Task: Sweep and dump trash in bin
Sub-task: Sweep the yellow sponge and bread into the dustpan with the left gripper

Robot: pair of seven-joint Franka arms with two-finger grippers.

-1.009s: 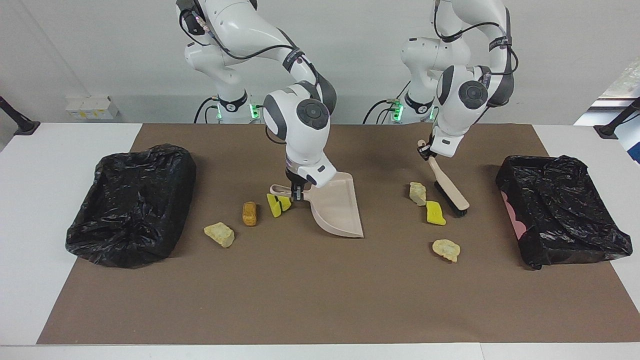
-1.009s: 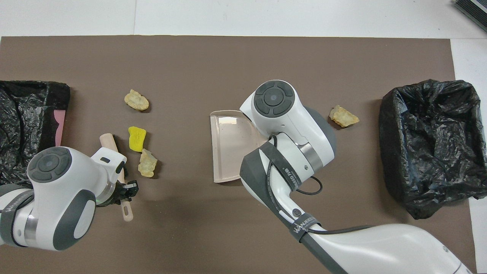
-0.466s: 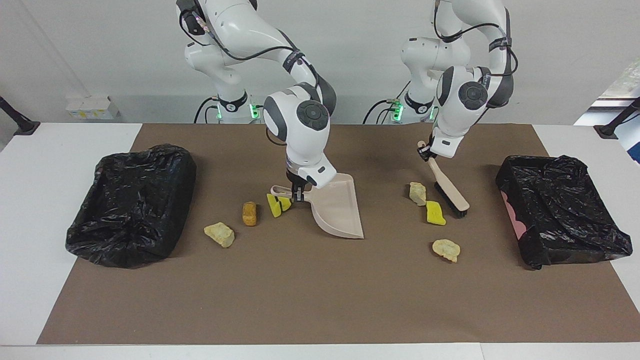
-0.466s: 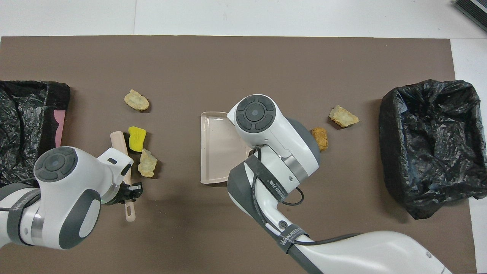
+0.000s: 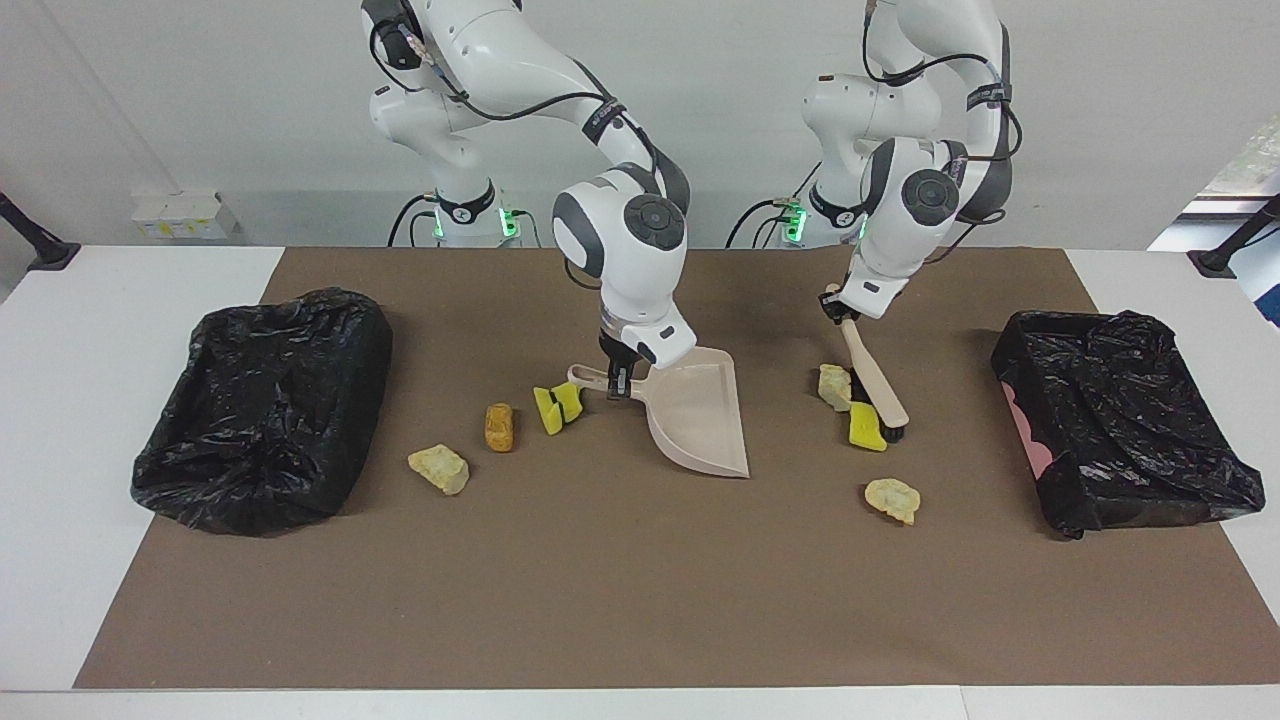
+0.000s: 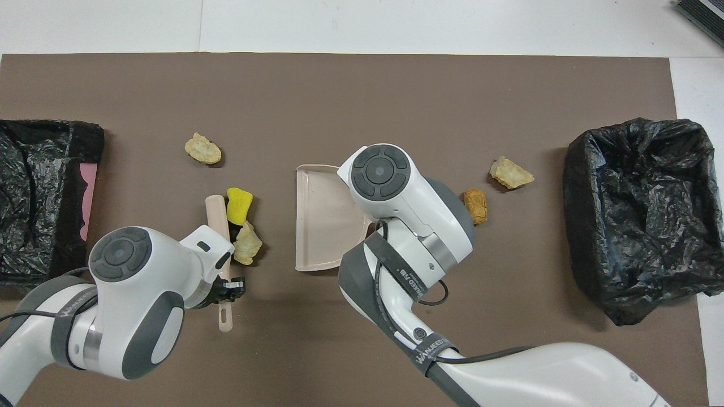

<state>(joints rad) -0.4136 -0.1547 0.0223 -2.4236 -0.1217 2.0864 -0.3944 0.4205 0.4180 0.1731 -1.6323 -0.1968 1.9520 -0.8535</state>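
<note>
My right gripper (image 5: pixel 617 378) is shut on the handle of the beige dustpan (image 5: pixel 700 415), which rests on the brown mat with its open lip toward the left arm's end; it also shows in the overhead view (image 6: pixel 322 217). My left gripper (image 5: pixel 838 310) is shut on the brush (image 5: pixel 875 380), whose black bristles touch a yellow chunk (image 5: pixel 866 427) beside a pale beige chunk (image 5: pixel 836 387). Another beige chunk (image 5: pixel 892 498) lies farther from the robots. By the dustpan's handle lie a yellow chunk (image 5: pixel 557 406), an orange-brown chunk (image 5: pixel 499 427) and a pale chunk (image 5: pixel 439 469).
Two bins lined with black bags stand on the mat, one (image 5: pixel 265 405) at the right arm's end and one (image 5: pixel 1120 430) at the left arm's end. The brown mat (image 5: pixel 620 580) is bare farther from the robots than the trash.
My left gripper has swept the brush toward the dustpan, pushing the yellow and pale beige chunks with it. My right gripper has slid the dustpan a little toward the left arm's end.
</note>
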